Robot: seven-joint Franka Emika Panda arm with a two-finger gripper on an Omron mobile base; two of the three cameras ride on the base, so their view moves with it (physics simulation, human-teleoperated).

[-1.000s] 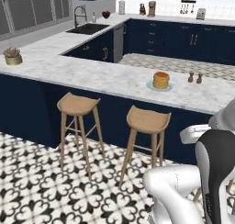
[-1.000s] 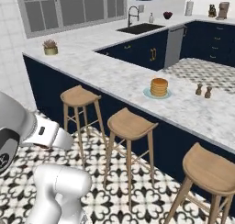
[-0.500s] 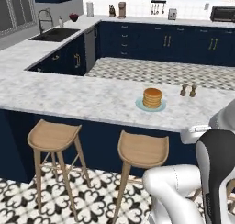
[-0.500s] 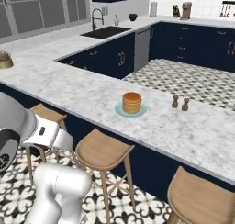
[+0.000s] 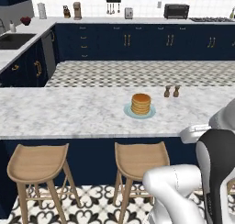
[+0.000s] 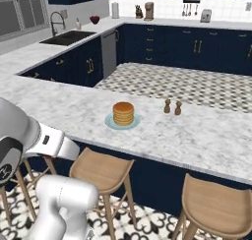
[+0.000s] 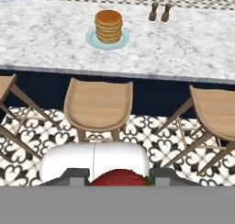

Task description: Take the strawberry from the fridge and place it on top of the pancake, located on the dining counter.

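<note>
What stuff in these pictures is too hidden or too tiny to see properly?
- Strawberry: in the hand view just its red top peeks up between the dark finger tips; the rest is cut off at the bottom.
- Two small brown shakers on the dining counter: too small to tell salt from pepper.
- Things along the back counter, such as the toaster: tiny and blurry in the left base view.
- Pancake plate: mostly covered by the stack.

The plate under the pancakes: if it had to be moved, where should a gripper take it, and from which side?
By the thin rim of the plate, pinched from above at the stool-side edge. It lies flat on the counter, and the pancakes cover its middle, leaving only a narrow blue lip. Probably a shallow, awkward hold.
</note>
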